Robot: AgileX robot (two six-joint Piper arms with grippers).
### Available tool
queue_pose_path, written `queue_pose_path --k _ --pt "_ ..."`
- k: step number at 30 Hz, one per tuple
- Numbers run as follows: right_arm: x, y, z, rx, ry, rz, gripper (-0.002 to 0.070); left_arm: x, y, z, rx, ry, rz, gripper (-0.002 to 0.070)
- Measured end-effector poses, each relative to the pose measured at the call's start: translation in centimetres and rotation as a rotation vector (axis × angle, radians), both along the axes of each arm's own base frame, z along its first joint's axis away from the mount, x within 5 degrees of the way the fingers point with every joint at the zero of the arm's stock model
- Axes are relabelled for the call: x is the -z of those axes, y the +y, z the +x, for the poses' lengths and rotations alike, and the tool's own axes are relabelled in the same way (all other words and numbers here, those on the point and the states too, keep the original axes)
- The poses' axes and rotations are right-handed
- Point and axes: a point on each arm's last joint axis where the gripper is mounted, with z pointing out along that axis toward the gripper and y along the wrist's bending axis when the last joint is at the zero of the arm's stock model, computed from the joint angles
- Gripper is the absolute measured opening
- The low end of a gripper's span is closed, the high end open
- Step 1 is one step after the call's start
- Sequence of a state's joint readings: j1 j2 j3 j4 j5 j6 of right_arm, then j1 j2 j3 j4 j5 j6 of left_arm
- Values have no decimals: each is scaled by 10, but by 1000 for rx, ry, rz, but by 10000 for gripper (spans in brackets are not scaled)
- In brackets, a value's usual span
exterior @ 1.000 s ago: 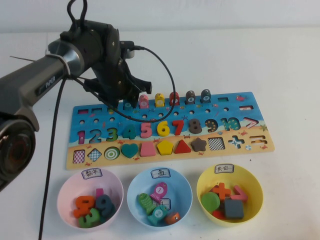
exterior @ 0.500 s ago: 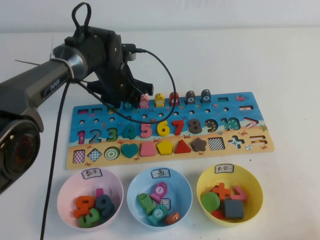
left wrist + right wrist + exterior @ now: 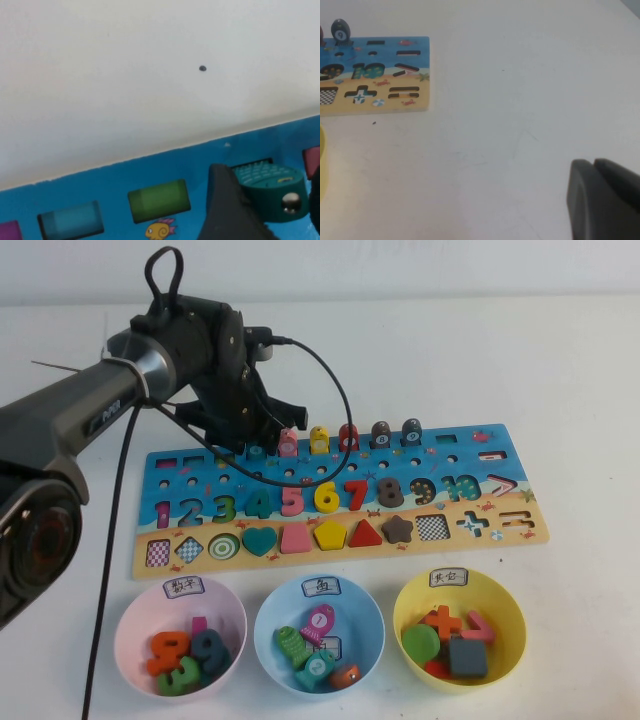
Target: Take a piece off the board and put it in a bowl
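Note:
The teal piece [image 3: 257, 450] stands in the peg row at the back of the board [image 3: 500, 532], leftmost of the pegs. My left gripper [image 3: 254, 443] is down on it, with its fingers still closing around it. In the left wrist view the teal piece [image 3: 272, 192] sits between the dark fingers [image 3: 227, 210] of the left gripper [image 3: 270, 181], on the blue board [image 3: 100, 185]. The light blue bowl [image 3: 268, 612] sits in front of the board, in the middle, holding several pieces. My right gripper [image 3: 594, 167] is shut and empty over bare table, right of the board [image 3: 380, 70].
Pink [image 3: 288, 441], yellow [image 3: 318, 438], red [image 3: 348, 436] and two grey pegs [image 3: 380, 433] stand right of the teal one. A pink bowl [image 3: 130, 625] and a yellow bowl [image 3: 508, 612] flank the blue bowl. The left arm's cable loops over the board.
My left gripper has come down a little and its fingers are closing in on the teal piece. The last half second shows almost no movement.

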State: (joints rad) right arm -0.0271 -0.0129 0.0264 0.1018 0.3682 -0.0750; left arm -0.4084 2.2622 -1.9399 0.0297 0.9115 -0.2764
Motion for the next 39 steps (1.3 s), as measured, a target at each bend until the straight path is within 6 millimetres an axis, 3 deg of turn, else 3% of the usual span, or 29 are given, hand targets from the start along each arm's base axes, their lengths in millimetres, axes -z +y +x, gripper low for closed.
queue_pose_path --k 11,29,39 --pt "0 0 0 0 0 1 -17 1 0 0 0 2 1 224" --pt "0 0 0 0 0 1 -17 0 1 -2 1 18 9 200" --pt "0 0 0 0 0 1 -17 -38 3 -6 25 -24 4 199"
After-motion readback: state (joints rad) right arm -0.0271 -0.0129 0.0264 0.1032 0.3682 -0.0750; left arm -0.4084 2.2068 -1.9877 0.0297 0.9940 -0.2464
